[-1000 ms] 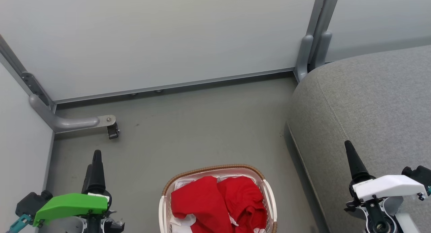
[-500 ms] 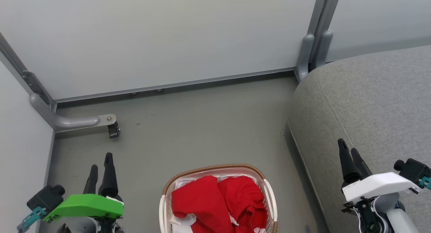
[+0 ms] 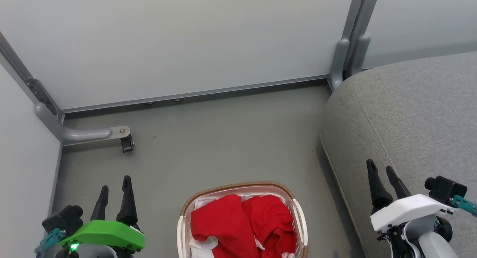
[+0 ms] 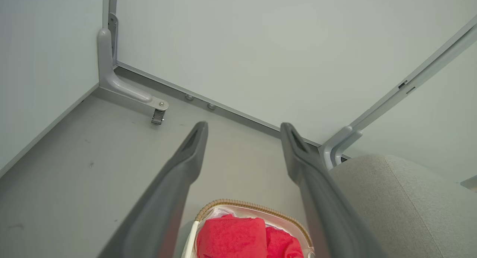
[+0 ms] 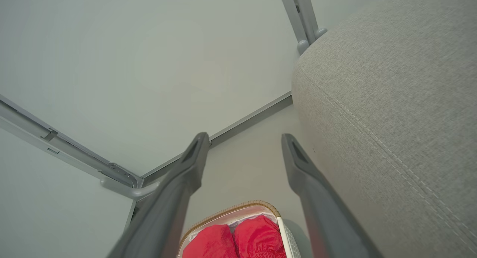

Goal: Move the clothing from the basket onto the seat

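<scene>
Red clothing point(image 3: 242, 224) is lying bunched inside the laundry basket point(image 3: 238, 186), which is sitting on the grey floor point(image 3: 208, 150) near the big grey seat point(image 3: 410, 112). Left claw point(image 3: 115, 184) is hovering left of the basket, fingers apart and empty. Right claw point(image 3: 379, 166) is hanging by the seat's edge, also apart, gripping nothing.

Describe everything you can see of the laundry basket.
The basket is oval, cream-white plastic with perforated walls, a brown woven rim and white side handles. It stands upright on the grey floor, left of the seat and apart from it, cut off by the head view's bottom edge. A white liner and crumpled red clothing lie inside.
</scene>
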Controlling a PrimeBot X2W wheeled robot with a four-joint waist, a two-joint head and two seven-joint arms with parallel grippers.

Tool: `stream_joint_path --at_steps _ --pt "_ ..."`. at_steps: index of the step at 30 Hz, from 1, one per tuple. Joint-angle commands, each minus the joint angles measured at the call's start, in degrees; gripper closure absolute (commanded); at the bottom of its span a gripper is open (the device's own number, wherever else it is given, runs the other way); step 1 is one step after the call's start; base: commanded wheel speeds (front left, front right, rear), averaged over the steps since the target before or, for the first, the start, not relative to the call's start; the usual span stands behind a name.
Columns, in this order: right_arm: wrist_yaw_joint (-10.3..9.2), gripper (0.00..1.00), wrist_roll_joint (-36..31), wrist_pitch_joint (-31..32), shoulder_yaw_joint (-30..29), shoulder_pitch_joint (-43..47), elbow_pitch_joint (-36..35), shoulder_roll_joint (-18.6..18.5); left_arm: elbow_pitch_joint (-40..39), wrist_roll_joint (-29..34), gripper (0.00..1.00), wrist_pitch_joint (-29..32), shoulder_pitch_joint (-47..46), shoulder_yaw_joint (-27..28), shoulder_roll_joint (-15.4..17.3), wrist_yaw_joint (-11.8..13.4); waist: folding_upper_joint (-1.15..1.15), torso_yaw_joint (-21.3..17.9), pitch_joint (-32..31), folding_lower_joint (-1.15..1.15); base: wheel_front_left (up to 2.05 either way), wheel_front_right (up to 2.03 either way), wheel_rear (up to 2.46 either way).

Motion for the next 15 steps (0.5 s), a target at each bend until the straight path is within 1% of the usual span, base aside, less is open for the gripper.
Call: stream_joint_path --at_steps 1,15 --pt "0.02 0.0 -1.9 -0.7 0.3 -1.4 -0.2 -0.3 -0.6 2.1 0.0 -0.7 0.1 0.0 0.4 -0.2 0.0 0.0 0.0 0.0 0.0 0.0 0.0" --pt "0.02 0.0 -11.0 -2.8 1.3 -2.4 0.8 -0.4 -0.6 11.2 0.0 -2.8 -0.4 -2.2 0.7 -0.2 0.0 0.2 0.2 0.0 0.0 0.0 0.0"
